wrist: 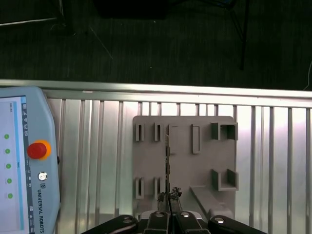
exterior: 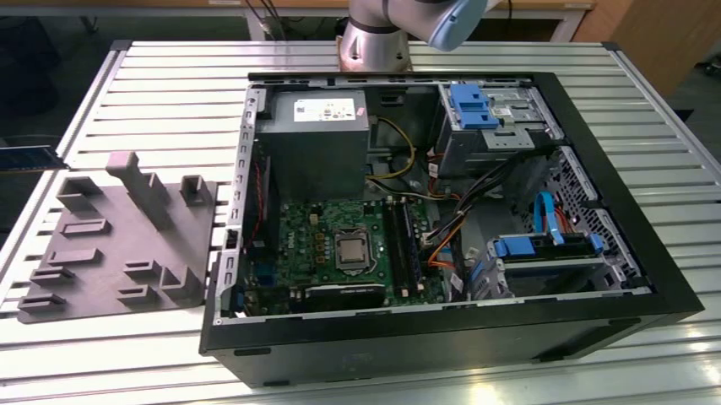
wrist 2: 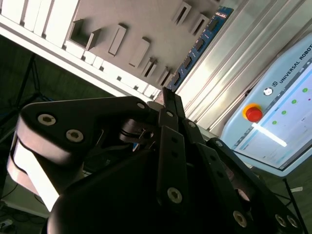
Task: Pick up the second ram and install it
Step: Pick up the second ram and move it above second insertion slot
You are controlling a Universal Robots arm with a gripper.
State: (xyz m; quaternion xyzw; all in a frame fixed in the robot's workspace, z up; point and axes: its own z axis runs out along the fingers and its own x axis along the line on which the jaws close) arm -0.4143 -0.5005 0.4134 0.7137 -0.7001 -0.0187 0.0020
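Black gripper clamps the thin blue second ram by one end, above a grey slotted tray. Slight hold; it could tilt and jam.

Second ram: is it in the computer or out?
Out: in both wrist views the gripper is shut on one end of the second ram, which juts out over the gray tray.

The end effector hides one end of the second ram, and the pendant is cropped.

Bright overhead light, metallic glare
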